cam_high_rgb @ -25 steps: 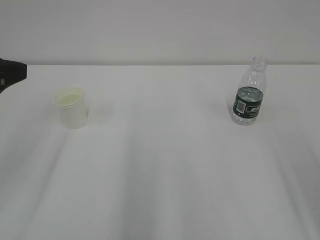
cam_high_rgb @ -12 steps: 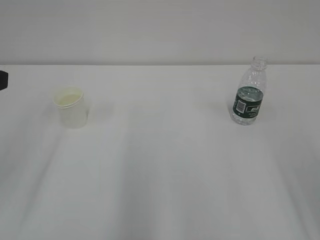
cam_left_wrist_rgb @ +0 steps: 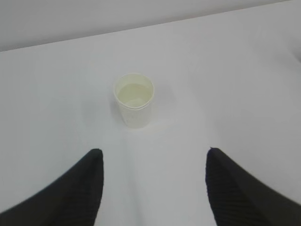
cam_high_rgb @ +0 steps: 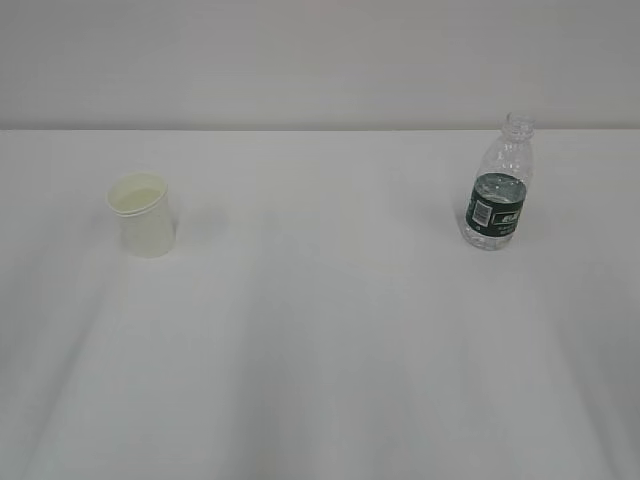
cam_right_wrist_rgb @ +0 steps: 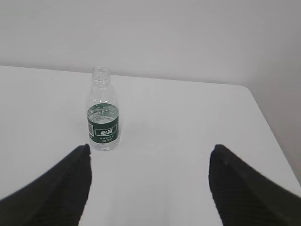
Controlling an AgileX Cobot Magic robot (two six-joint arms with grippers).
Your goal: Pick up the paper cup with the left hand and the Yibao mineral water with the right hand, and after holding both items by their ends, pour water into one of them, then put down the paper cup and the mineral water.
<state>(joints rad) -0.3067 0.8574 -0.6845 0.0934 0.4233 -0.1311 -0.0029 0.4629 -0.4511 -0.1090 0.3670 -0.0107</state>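
Observation:
The white paper cup [cam_high_rgb: 145, 214] stands upright on the left of the white table, its cream inside showing. In the left wrist view the paper cup [cam_left_wrist_rgb: 134, 100] sits ahead of my left gripper [cam_left_wrist_rgb: 154, 151], which is open and empty, well short of the cup. The Yibao mineral water [cam_high_rgb: 497, 188], a clear uncapped bottle with a dark green label, stands upright on the right. In the right wrist view the mineral water [cam_right_wrist_rgb: 103, 117] is ahead and to the left of my right gripper [cam_right_wrist_rgb: 149, 147], open with nothing between its fingers. Neither arm shows in the exterior view.
The white table [cam_high_rgb: 320, 340] runs back to a pale wall. Its right edge and far corner [cam_right_wrist_rgb: 249, 94] show in the right wrist view, well to the right of the bottle.
The black left arm at the exterior view's left edge has drawn back out of frame. Cup and bottle have not moved.

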